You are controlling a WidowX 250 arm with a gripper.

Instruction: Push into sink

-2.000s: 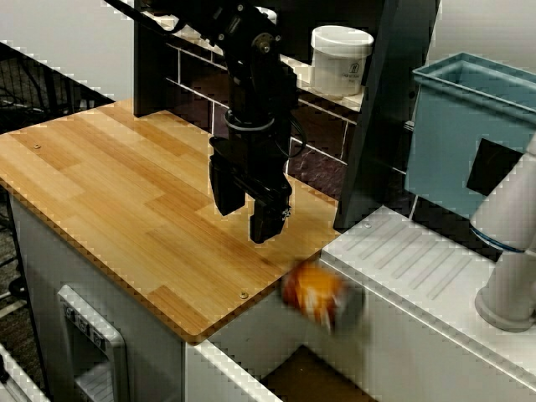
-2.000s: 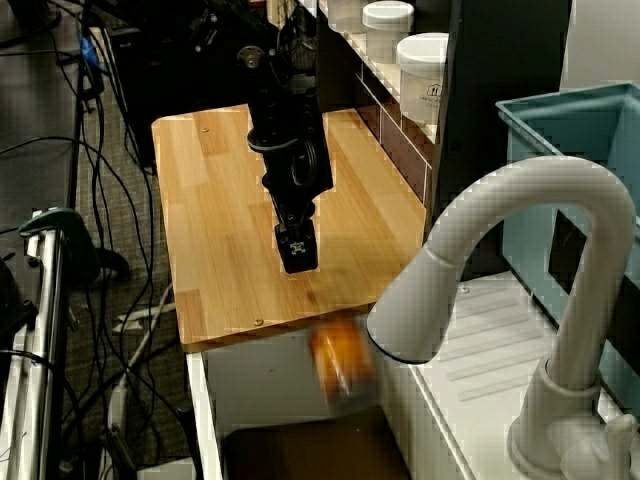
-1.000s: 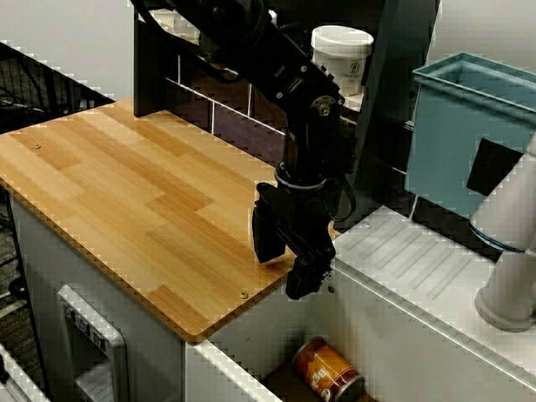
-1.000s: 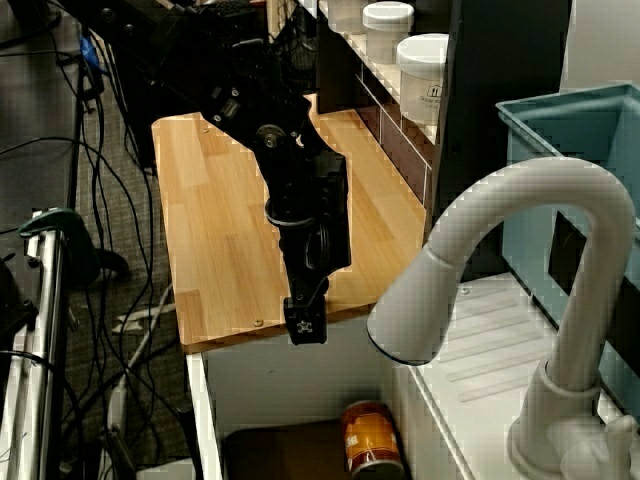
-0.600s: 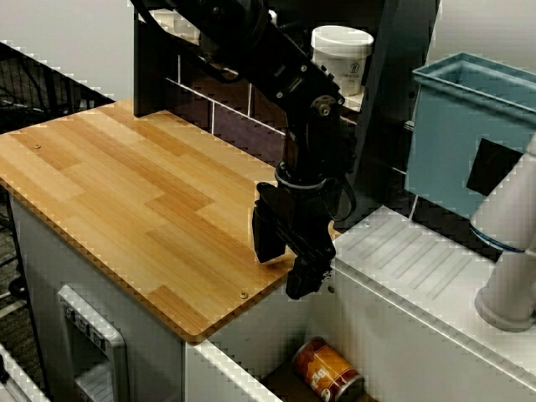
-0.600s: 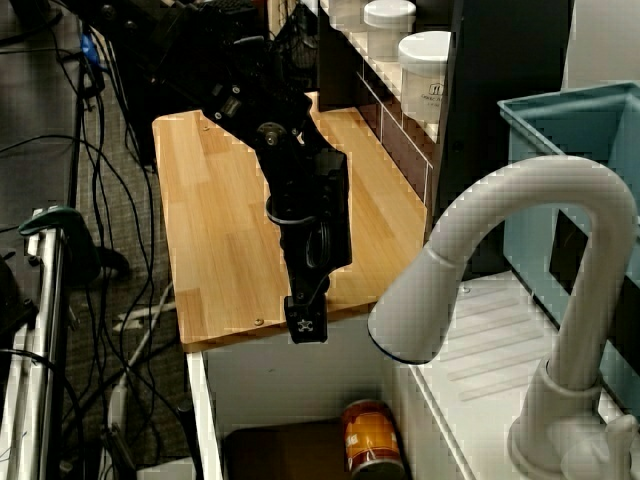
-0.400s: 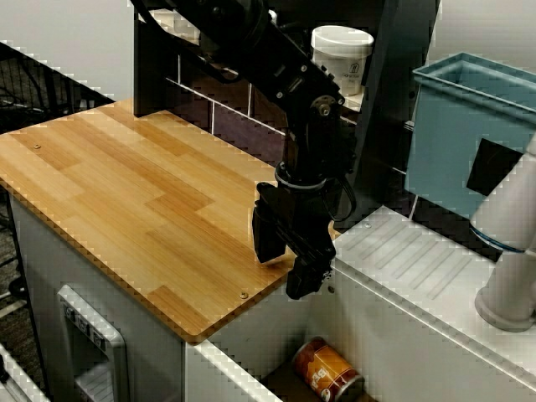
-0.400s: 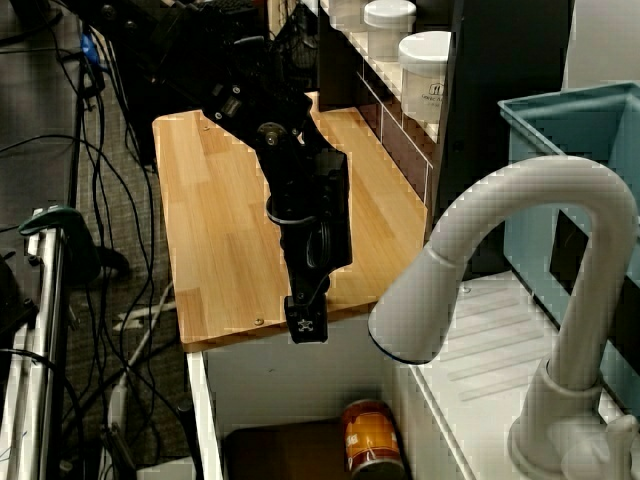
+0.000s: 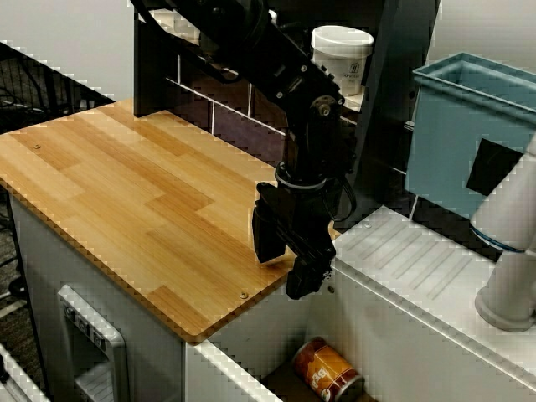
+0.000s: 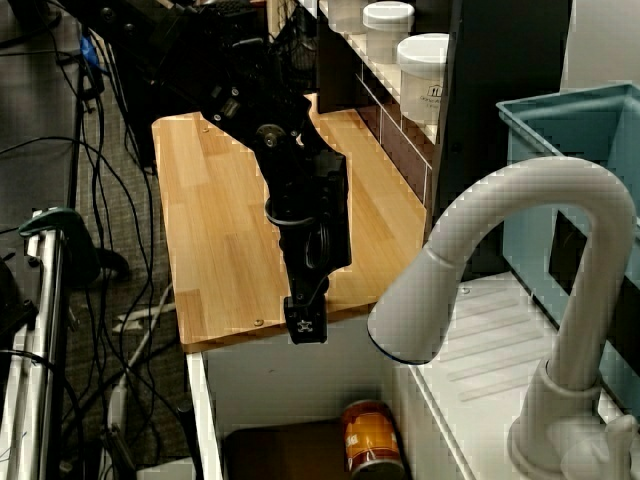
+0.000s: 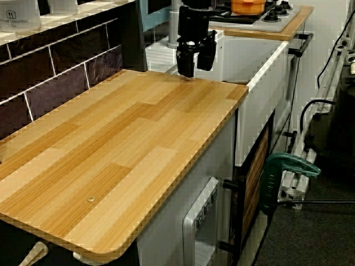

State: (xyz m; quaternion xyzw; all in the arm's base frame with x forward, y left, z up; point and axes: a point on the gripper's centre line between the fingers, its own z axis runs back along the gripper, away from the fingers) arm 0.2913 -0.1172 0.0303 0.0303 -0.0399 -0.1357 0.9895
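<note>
From the front of the counter, the orange can (image 9: 328,368) lies on its side down in the sink (image 9: 251,352), where two seconds ago it was a blur tumbling off the wooden worktop (image 9: 126,201). The gripper (image 9: 286,261) hangs over that edge, jaws apart and empty, unmoved for the last second.

From the tap side, behind the white faucet (image 10: 520,260), the can rests on the sink's brown bottom, well below the gripper.

Along the worktop from its far end, the wood is bare and the can hidden. The push looks finished.
</note>
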